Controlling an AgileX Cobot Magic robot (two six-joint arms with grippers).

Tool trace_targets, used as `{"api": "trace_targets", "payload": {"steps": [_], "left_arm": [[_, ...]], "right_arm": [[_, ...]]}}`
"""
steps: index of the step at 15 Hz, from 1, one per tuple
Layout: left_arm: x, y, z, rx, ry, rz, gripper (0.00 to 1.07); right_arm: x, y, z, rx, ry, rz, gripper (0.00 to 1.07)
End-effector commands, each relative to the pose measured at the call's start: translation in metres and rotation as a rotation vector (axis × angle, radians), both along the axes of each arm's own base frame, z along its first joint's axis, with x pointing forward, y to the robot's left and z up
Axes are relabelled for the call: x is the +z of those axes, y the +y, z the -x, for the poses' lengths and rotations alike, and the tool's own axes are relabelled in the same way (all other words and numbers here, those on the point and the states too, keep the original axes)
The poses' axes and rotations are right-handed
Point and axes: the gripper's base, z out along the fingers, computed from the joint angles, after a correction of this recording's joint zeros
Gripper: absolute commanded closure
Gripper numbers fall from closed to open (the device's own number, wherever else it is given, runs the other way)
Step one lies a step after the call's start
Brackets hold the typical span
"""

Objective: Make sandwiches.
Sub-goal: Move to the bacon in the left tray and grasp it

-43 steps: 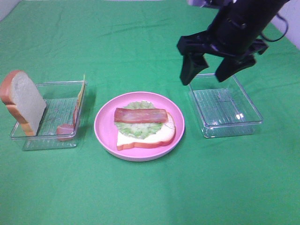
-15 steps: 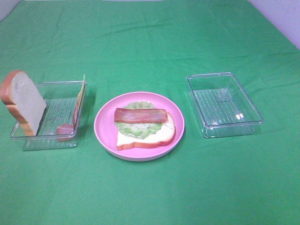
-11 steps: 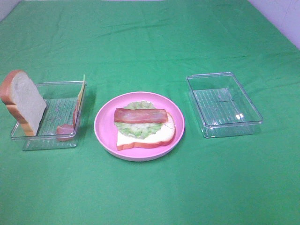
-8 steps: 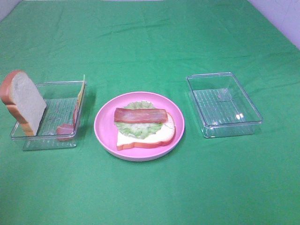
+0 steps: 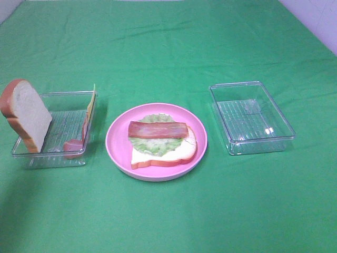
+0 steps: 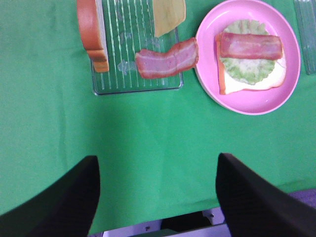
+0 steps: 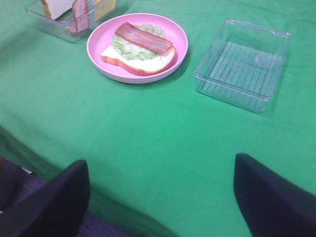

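On the round pink plate [image 5: 113,139]: flat white bread slice with orange-brown crust [image 5: 163,156], ruffled pale green lettuce leaf [image 5: 152,145], smooth reddish-brown bacon strip [image 5: 158,129] on top.
Ribbed clear plastic tray [image 5: 52,159]: second bread slice [image 5: 26,113] upright, thin yellow cheese slice [image 6: 169,15], wavy bacon strip [image 6: 167,59] at the plate-side wall.
Matching clear tray [image 5: 247,122]: on the green cloth counter [image 5: 168,221].
Left hand [image 6: 155,197], right hand [image 7: 163,202]: dark fingers spread wide, gripping nothing.

Left tray [image 5: 52,159] with upright slice [image 5: 29,113]; plate [image 5: 117,142] midway, bacon [image 5: 158,129] on lettuce [image 5: 152,145] on flat slice [image 5: 158,157]; right tray [image 5: 260,143]
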Motion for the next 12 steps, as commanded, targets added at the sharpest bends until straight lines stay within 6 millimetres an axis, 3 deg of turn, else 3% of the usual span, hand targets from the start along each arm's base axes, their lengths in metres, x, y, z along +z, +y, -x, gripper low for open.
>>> {"api": "trace_targets", "payload": {"steps": [1,4,5,9,11,12], "left_arm": [[-0.007,-0.013,-0.026,-0.016,0.111,0.0,0.42],[-0.031,-0.052,-0.06,-0.029,0.236,-0.087,0.42],[-0.031,-0.052,-0.06,-0.029,0.236,-0.087,0.42],[-0.071,-0.109,-0.087,-0.032,0.325,-0.231,0.42],[-0.09,-0.124,-0.095,-0.043,0.36,-0.269,0.42],[-0.09,-0.124,-0.095,-0.043,0.36,-0.269,0.42]], "right_arm": [[0.0,0.0,0.0,0.003,-0.017,-0.004,0.31],[0.0,0.0,0.0,0.003,-0.017,-0.004,0.31],[0.0,0.0,0.0,0.003,-0.017,-0.004,0.31],[0.0,0.0,0.0,0.003,-0.017,-0.004,0.31],[0.0,0.0,0.0,0.003,-0.017,-0.004,0.31],[0.0,0.0,0.0,0.003,-0.017,-0.004,0.31]]}}
